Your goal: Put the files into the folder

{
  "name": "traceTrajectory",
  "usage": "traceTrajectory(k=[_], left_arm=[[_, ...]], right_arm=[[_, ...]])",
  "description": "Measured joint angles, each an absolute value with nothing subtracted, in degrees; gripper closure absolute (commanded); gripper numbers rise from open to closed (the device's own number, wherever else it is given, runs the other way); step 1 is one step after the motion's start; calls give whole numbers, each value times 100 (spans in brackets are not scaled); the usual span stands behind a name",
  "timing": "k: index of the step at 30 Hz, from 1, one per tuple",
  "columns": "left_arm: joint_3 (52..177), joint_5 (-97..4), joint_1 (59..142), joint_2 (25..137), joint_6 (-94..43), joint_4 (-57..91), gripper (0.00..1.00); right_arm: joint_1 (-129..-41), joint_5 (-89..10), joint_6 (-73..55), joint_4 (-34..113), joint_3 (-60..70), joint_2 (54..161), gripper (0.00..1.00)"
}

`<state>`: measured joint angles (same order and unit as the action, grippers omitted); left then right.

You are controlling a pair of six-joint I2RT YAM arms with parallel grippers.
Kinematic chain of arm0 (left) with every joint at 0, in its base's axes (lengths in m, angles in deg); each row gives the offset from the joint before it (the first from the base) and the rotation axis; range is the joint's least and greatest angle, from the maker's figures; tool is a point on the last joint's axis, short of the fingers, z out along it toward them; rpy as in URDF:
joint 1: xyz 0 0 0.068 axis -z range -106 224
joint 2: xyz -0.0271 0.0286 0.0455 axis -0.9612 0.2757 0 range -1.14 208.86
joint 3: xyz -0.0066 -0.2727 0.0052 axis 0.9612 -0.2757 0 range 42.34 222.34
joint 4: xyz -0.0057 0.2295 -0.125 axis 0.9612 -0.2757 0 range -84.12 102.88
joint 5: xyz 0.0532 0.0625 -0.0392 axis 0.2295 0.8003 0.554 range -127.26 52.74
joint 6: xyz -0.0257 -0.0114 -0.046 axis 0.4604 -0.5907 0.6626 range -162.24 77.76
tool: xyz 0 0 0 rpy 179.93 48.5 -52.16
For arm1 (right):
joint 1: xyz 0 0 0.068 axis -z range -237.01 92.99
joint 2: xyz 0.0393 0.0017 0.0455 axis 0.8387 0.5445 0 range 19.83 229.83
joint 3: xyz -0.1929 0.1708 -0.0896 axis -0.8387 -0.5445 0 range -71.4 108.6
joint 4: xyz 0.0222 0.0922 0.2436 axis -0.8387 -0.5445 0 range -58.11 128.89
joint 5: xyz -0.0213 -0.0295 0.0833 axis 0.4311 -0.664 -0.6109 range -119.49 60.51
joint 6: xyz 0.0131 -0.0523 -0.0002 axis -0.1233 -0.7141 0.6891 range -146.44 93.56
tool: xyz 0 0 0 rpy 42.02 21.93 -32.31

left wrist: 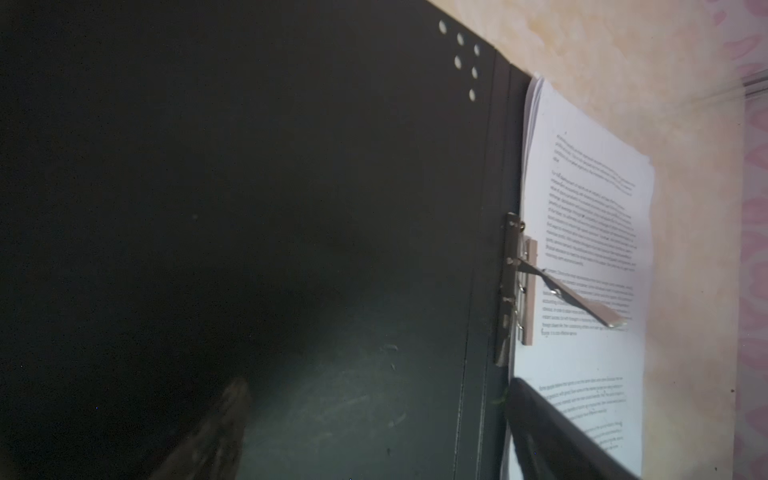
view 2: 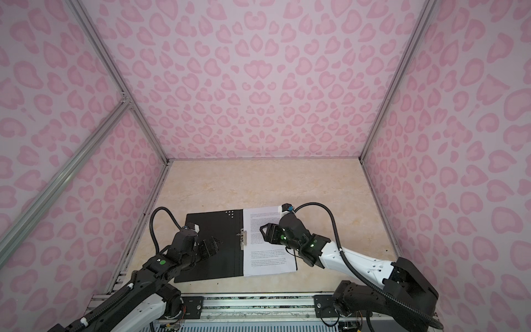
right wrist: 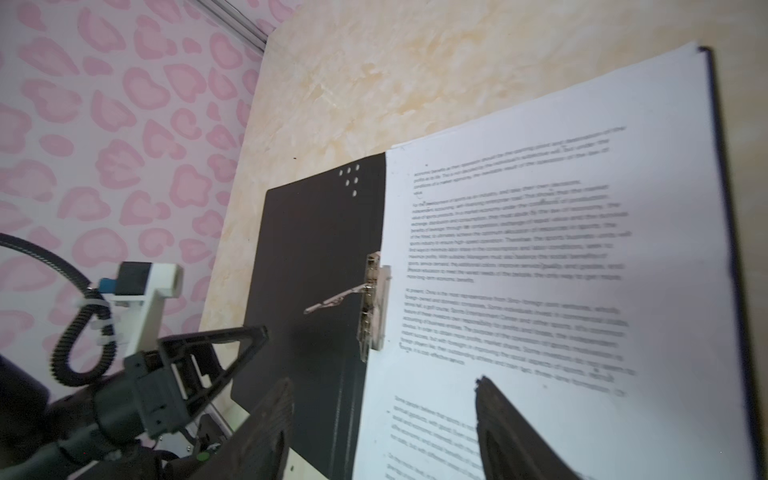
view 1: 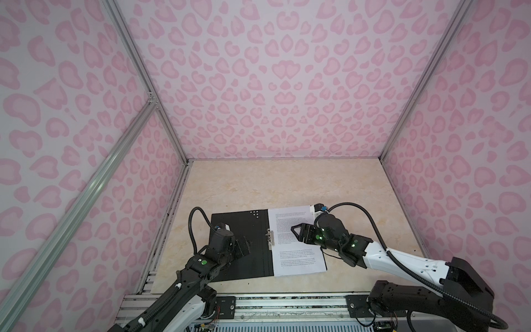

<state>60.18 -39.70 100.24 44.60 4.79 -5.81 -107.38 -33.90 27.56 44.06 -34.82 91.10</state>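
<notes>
Unclenched, left end effector (view 1: 244,246) and right end effector (view 1: 296,234) flank the raised clip (view 1: 270,237) beside files (view 1: 298,260).

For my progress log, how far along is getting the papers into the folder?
Done: the folder lies open, and the files sit stacked on its right half beside the spine. In hand: the right pincer hovers open over them, holding nothing; the left pincer hangs open over the left cover. Left: the clip lever stands raised, so clamping the files and closing the cover look undone.
</notes>
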Motion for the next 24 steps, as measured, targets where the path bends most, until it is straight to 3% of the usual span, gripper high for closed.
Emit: traceTrajectory(k=[2, 10, 15, 24], left_arm=[[6018, -4055, 10019, 4816, 476, -396, 3], [6095, -4098, 10019, 5561, 376, 277, 3], [5983, -4066, 10019, 5561, 210, 553, 3], [5819, -4092, 10019, 5288, 111, 586, 3]], right_arm=[[-10985, -3300, 3178, 4565, -3167, 9593, 36], [-11513, -3451, 4347, 4764, -2053, 11112, 41], [-11544, -3508, 4797, 4819, -1913, 11492, 52], [-11538, -3333, 5285, 4834, -1891, 11641, 58]])
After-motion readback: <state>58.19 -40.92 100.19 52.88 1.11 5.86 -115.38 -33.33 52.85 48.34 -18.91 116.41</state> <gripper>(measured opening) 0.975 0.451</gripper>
